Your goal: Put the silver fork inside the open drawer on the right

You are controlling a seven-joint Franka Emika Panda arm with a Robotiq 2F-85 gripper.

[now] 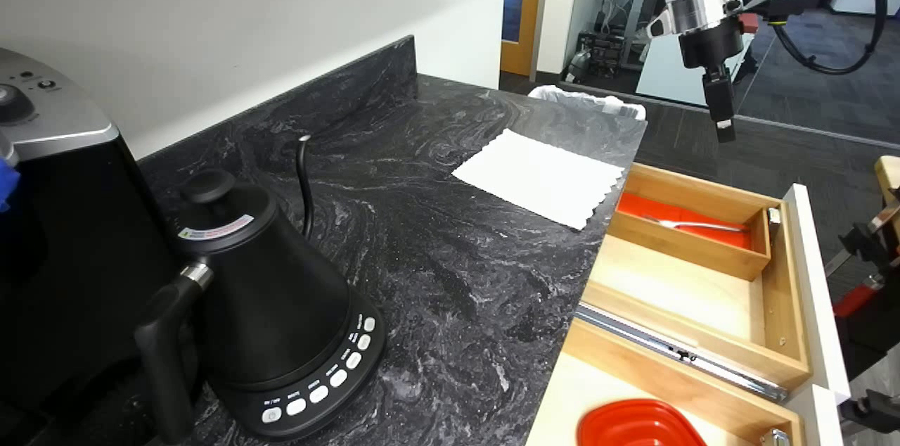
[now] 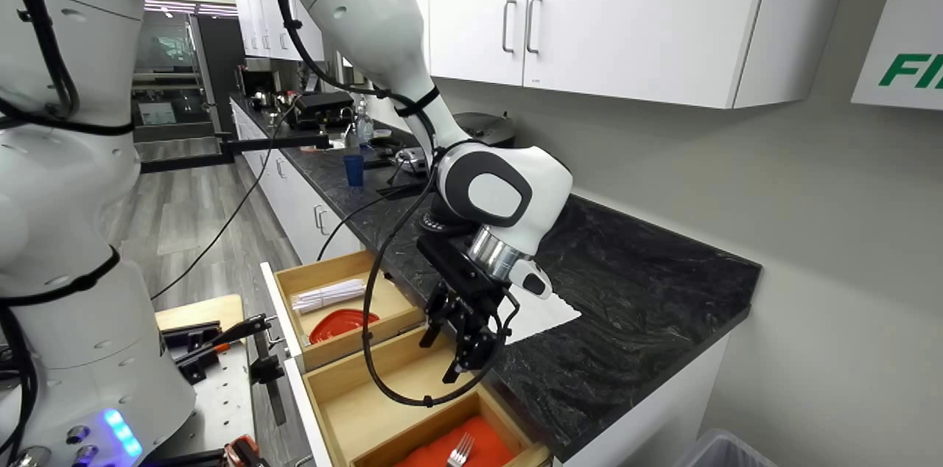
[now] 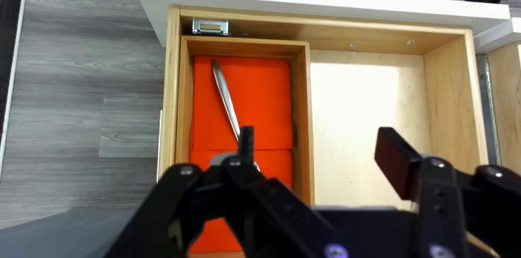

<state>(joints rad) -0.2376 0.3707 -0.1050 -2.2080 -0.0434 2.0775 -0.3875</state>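
Observation:
The silver fork [image 2: 460,451] lies on the orange-red lining of a divided compartment in the open drawer [image 2: 357,415]; its tines show there. It also lies there in an exterior view [image 1: 696,225] and in the wrist view [image 3: 226,99], where my left finger hides its lower part. The pale-wood drawer also shows in an exterior view [image 1: 689,284] and the wrist view [image 3: 366,111]. My gripper [image 3: 317,143] is open and empty, above the drawer and apart from the fork. It also shows in both exterior views [image 1: 724,131] [image 2: 439,358].
A white napkin [image 1: 541,179] lies on the dark counter [image 1: 436,291] beside the drawer. A black kettle [image 1: 281,312] stands farther along. A second open drawer holds a red dish [image 2: 342,323] and white sticks [image 2: 328,295]. The drawer has a white front [image 3: 325,3]. A bin [image 1: 587,101] stands past the counter.

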